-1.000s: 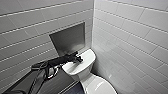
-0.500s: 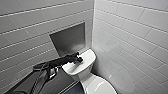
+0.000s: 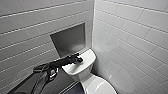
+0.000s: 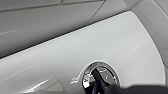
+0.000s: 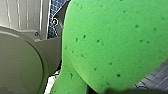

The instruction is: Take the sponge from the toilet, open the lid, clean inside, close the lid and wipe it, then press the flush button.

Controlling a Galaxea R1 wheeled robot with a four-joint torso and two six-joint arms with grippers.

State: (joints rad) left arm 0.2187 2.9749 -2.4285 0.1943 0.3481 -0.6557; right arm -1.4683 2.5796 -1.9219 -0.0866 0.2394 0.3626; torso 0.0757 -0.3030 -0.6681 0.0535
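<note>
The white toilet (image 3: 88,65) stands in the tiled corner, its lid (image 3: 100,86) down over the bowl. My left arm reaches in from the left, and the left gripper (image 3: 78,60) is shut over the flat tank cover. In the left wrist view its dark tip (image 4: 96,80) rests on the round chrome flush button (image 4: 108,72) set in the cover. The bright green sponge (image 5: 112,42) looms large in the right wrist view, held in my right gripper beside the toilet's white ceramic side (image 5: 20,62).
A flat steel panel (image 3: 68,40) sits in the white tiled wall just behind the tank. Another tiled wall (image 3: 130,37) closes in on the right of the toilet. Dark tiled floor (image 3: 75,88) lies at the toilet's left.
My left gripper has crept a little farther over the tank cover toward the flush button. The toilet has not moved.
</note>
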